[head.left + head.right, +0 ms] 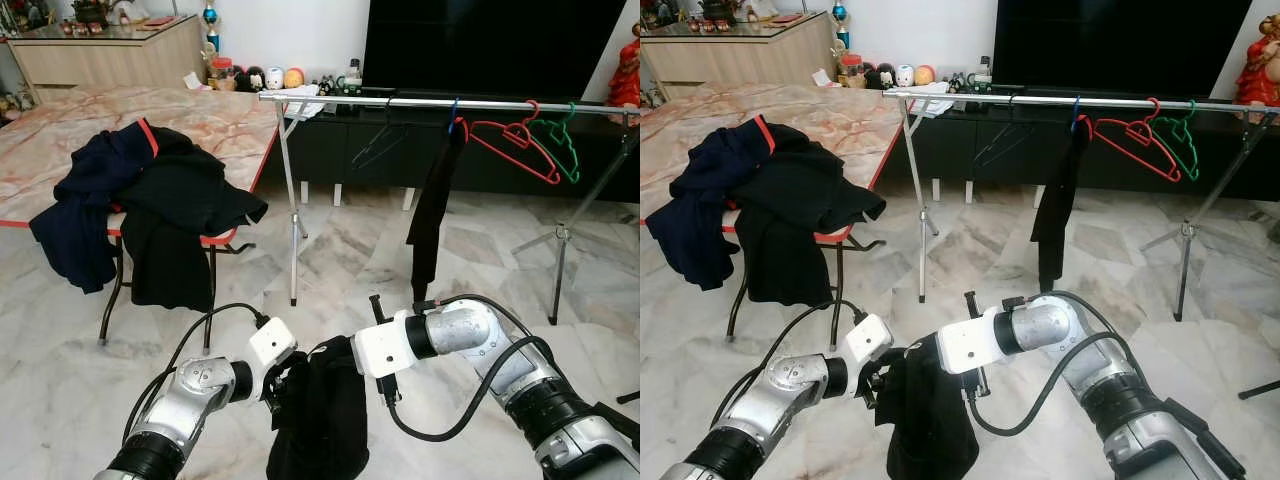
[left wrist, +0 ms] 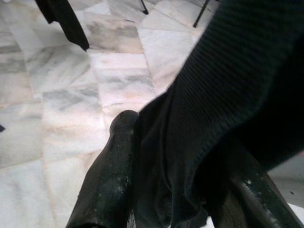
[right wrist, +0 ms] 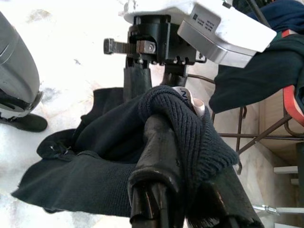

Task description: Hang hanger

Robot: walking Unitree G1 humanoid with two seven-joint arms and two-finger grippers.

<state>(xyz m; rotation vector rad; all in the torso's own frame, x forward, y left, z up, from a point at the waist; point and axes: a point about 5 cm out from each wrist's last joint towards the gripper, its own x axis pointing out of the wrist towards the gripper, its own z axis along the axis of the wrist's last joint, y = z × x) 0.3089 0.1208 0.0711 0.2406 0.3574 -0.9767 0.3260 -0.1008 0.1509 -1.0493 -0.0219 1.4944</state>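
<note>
A dark knitted garment (image 1: pixel 320 410) hangs low in front of me, held between both grippers. My left gripper (image 1: pixel 274 386) is shut on its left edge; in the left wrist view the cloth (image 2: pixel 223 109) is pinched between the black fingers (image 2: pixel 107 175). My right gripper (image 1: pixel 343 365) is shut on the top of the garment, whose ribbed collar (image 3: pixel 185 123) wraps over its fingers (image 3: pixel 159 156). Beyond stands a silver clothes rail (image 1: pixel 400 101) carrying a black hanger (image 1: pixel 375 145), a red hanger (image 1: pixel 515 145), a green hanger (image 1: pixel 562 140) and a hung black garment (image 1: pixel 435 210).
A marble-topped table (image 1: pixel 60 130) stands at the left with a pile of dark clothes (image 1: pixel 140 200) drooping over its red edge. Behind the rail are a dark cabinet and a big black TV (image 1: pixel 490 45). Marble floor (image 1: pixel 340 260) lies between me and the rail's legs.
</note>
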